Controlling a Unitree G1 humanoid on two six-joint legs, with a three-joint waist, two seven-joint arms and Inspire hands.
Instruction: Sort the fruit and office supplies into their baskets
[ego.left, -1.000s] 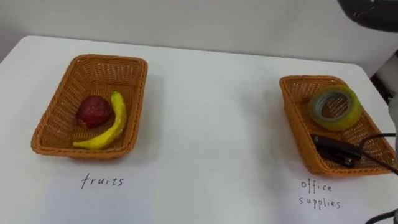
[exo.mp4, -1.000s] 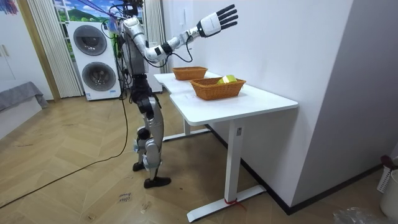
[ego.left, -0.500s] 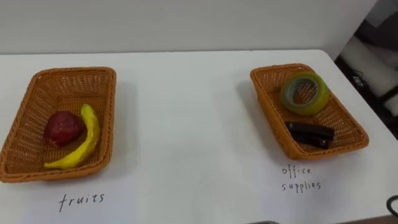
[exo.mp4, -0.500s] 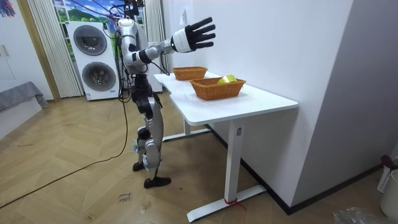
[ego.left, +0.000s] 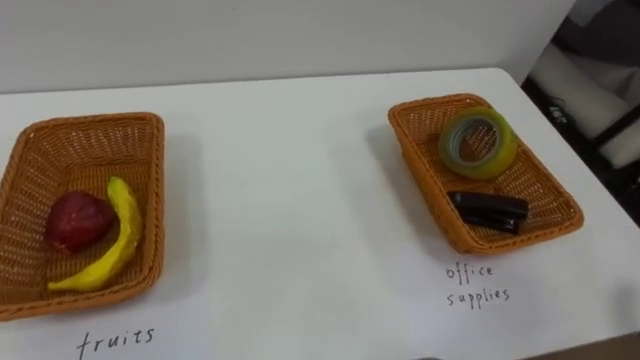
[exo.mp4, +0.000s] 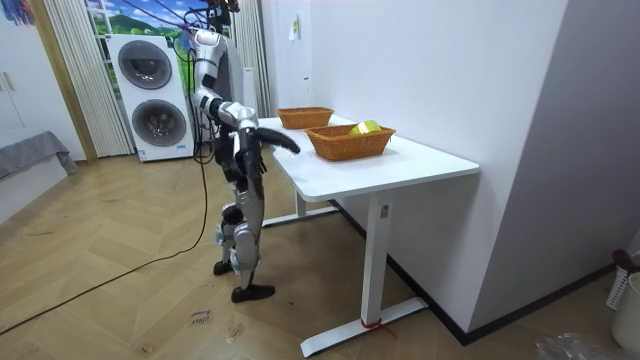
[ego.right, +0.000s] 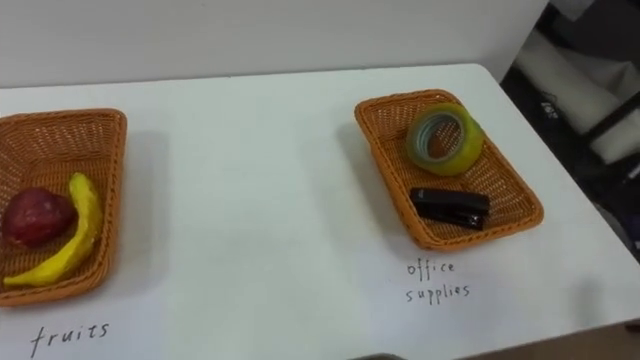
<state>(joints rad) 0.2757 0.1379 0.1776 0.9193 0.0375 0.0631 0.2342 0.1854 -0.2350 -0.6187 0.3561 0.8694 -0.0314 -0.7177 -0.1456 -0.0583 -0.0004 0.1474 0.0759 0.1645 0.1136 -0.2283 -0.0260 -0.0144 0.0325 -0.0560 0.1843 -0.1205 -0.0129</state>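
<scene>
The fruit basket (ego.left: 95, 122) stands at the table's left and holds a red apple (ego.left: 75, 221) and a yellow banana (ego.left: 108, 250). At the right, the office supplies basket (ego.left: 428, 102) holds a yellow-green tape roll (ego.left: 478, 144) and a black stapler (ego.left: 488, 211). A handwritten label lies in front of each basket. In the room view I stand at the long side of the white table (exo.mp4: 400, 165). My right hand (exo.mp4: 284, 143) hangs low by the table's near edge, fingers stretched out and holding nothing.
The white tabletop (ego.left: 290, 200) runs bare between the two baskets. The table's right edge drops off just past the office supplies basket. Behind me in the room view stand two stacked washing machines (exo.mp4: 150, 95). A white wall backs the table.
My right arm has dropped from high above the table to waist height beside its edge, the hand still empty. The eye views have shifted with my head; the baskets and their contents stay put.
</scene>
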